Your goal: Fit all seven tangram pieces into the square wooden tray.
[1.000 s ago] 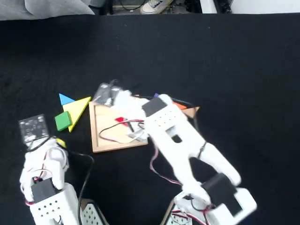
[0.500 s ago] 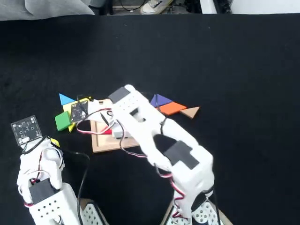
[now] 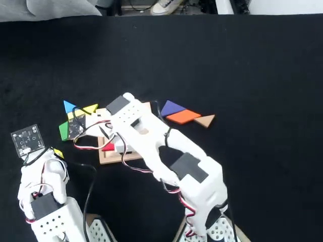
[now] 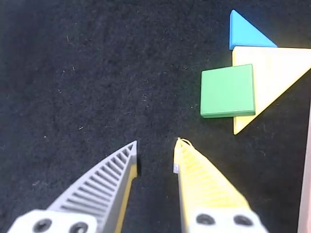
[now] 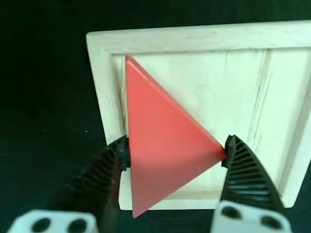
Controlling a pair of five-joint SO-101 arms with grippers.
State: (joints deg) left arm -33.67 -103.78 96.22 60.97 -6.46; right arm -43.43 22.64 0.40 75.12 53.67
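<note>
Red triangle (image 5: 160,138) in right gripper (image 5: 176,146), seemingly above tray (image 5: 194,37).

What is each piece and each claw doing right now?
right gripper, shut on red triangle
red triangle, held over wooden tray, corner overhanging rim
left gripper, open, empty
green square, resting partly on yellow triangle
blue triangle, outside tray, beside yellow triangle
purple triangle, orange piece, tan triangle, outside tray
</note>
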